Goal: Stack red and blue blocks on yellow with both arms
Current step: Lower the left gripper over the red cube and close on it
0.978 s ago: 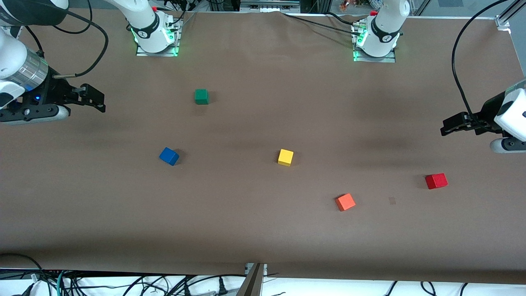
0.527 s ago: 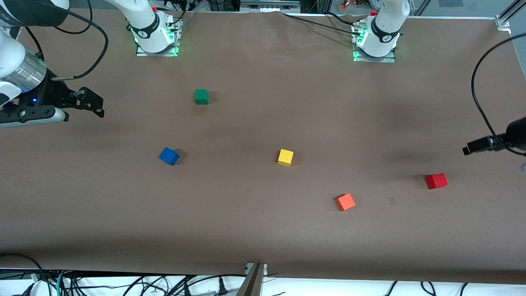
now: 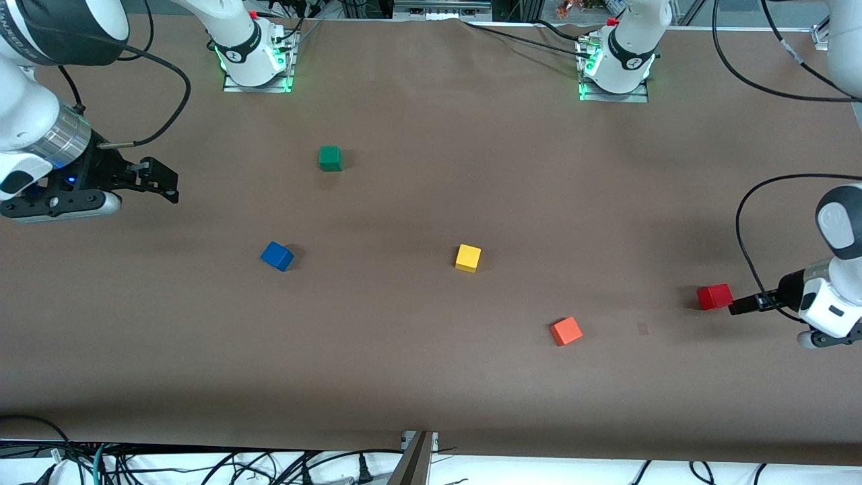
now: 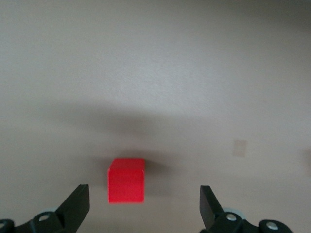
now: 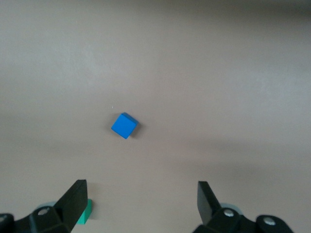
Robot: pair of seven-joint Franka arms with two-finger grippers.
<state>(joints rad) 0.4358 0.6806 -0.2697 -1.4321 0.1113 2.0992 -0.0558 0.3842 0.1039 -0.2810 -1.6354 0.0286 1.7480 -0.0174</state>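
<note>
The red block [image 3: 714, 296] lies at the left arm's end of the table. My left gripper [image 3: 735, 307] hangs well above it, open and empty. In the left wrist view the red block [image 4: 126, 180] sits just ahead of the open gripper [image 4: 143, 206], slightly nearer one finger but in line with the gap between the fingers. The blue block [image 3: 277, 256] lies toward the right arm's end. My right gripper [image 3: 172, 187] is open and empty, in the air at that end. The right wrist view shows the blue block [image 5: 124, 125] well ahead of the open right gripper [image 5: 141, 201]. The yellow block [image 3: 468, 258] sits mid-table.
An orange cube [image 3: 566, 331] lies nearer the front camera, between the yellow and red blocks. A green cube [image 3: 330, 158] lies nearer the bases; it also shows beside a finger in the right wrist view [image 5: 83, 213]. The brown table [image 3: 431, 377] carries nothing else.
My left gripper has swung down and toward the front camera, from high at the table's end to well above the red block. My right gripper shifted slightly. No block moved.
</note>
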